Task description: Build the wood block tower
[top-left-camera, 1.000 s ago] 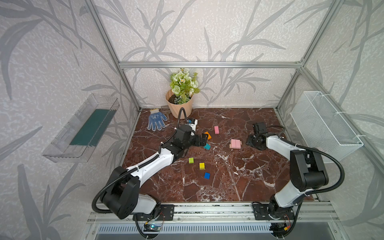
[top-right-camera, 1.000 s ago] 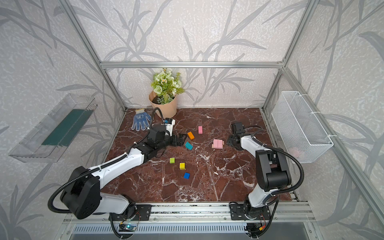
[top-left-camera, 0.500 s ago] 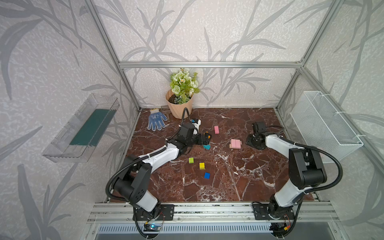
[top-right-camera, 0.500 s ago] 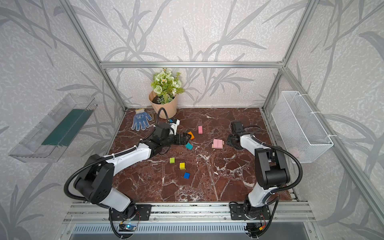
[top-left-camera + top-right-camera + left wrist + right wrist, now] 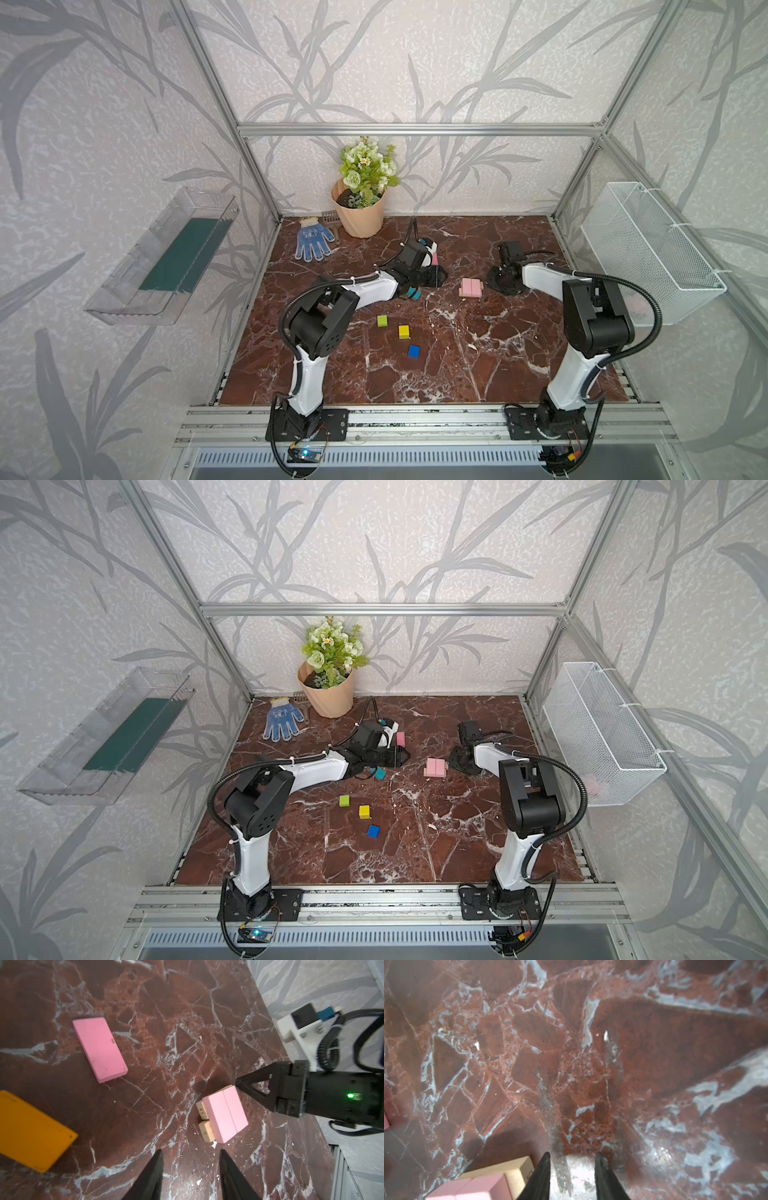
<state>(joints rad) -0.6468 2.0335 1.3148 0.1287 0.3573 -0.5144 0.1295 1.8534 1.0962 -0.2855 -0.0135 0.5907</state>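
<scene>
Glossy marble-look table [image 5: 457, 353]; matt-painted pink blocks [image 5: 225, 1114]; bare wood bars [image 5: 205, 1131].

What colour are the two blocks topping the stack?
Pink; the top blocks show best in the left wrist view.

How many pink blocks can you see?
3. A pink pair sits side by side atop the plain wooden blocks; a lone pink block lies flat on the table. The left arm may hide others.

The left arm [image 5: 370, 286] and right arm [image 5: 540, 274] have glossy white shells between bulky matte-black joint housings. Each has a black base plate [image 5: 336, 424]. A black corrugated cable [image 5: 325, 1049] runs beside the right gripper [image 5: 239, 1084], which has black triangular fingers, a green light [image 5: 349, 1096] and a white camera mount [image 5: 299, 1030].
</scene>
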